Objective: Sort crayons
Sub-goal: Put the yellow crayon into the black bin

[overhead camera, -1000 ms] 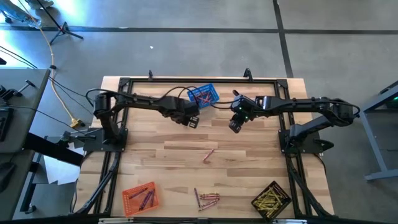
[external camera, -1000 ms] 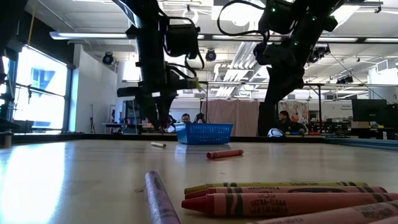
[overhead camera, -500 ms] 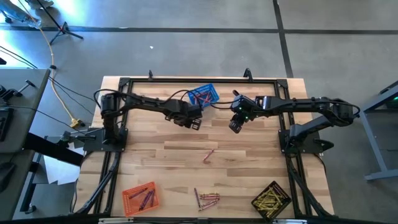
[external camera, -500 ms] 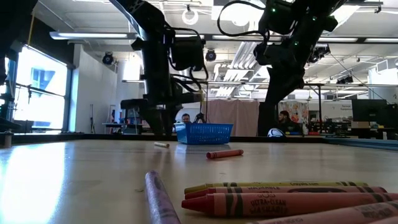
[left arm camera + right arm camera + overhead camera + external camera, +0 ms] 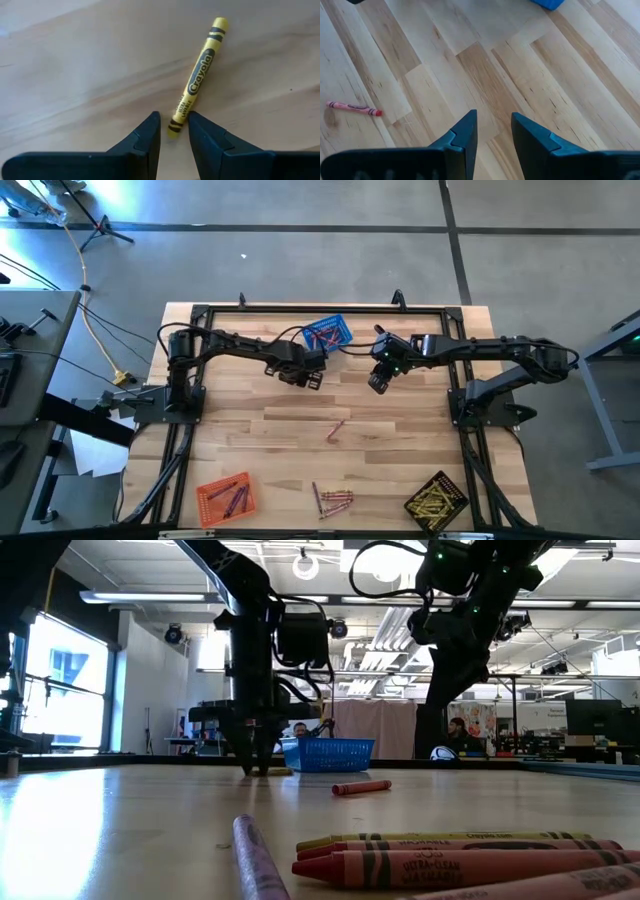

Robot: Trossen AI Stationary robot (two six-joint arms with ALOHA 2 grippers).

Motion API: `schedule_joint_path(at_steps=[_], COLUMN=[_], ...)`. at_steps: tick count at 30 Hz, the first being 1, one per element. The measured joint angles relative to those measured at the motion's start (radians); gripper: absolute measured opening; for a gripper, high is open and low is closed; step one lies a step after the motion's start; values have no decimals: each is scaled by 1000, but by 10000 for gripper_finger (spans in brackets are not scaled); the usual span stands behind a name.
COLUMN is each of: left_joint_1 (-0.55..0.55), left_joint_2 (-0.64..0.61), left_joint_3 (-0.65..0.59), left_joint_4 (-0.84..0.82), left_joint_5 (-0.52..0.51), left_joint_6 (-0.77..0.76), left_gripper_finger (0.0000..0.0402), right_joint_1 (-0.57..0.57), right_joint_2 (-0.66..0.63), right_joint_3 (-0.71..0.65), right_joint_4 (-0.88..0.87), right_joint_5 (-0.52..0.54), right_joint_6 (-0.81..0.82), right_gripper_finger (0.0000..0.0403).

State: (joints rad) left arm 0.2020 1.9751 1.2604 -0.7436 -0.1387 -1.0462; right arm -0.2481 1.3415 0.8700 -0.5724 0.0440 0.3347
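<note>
A yellow crayon point(image 5: 197, 77) lies flat on the wooden table point(image 5: 400, 440), near the blue basket point(image 5: 327, 333). My left gripper point(image 5: 174, 134) points down over it, open, one fingertip on each side of the crayon's end point(image 5: 173, 129); its tips are low at the tabletop point(image 5: 256, 766). My right gripper point(image 5: 378, 383) hangs open above the table's middle, with nothing between its fingers point(image 5: 494, 131). One reddish crayon lies mid-table. A bunch of crayons point(image 5: 333, 501) lies by the near edge.
An orange basket point(image 5: 225, 497) with purple crayons stands at the near left. A black basket point(image 5: 437, 500) with yellow crayons stands at the near right. The blue basket holds red crayons. A single red crayon point(image 5: 354, 108) lies ahead of my right gripper. Bare wood lies around the mid-table crayon.
My left gripper has come down toward the table and a little toward its right edge. Its open fingers now stand around the end of the yellow crayon. The crayon has shifted a little to the right.
</note>
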Motion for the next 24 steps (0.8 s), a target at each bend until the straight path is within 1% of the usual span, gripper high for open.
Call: schedule_joint_path(at_steps=[8,11,17,22,24], left_joint_1=[0,1,2,3,1], left_joint_2=[33,34,35,27,7], left_joint_3=[2,1,1,-2,-5], left_joint_4=[-8,-4,-6,-12,-13], left_joint_5=[10,16,41,62,65], left_joint_6=[-24,-16,32,59,61], left_gripper_finger=[84,68,9,3,2], right_joint_1=[0,0,0,0,0], right_joint_2=[0,0,0,0,-5], right_joint_3=[0,0,0,0,0], right_joint_4=[1,3,10,-1,-37], right_joint_5=[-1,-1,-2,-6,-37], right_joint_6=[0,0,0,25,39], right_gripper_finger=[106,106,106,106,106])
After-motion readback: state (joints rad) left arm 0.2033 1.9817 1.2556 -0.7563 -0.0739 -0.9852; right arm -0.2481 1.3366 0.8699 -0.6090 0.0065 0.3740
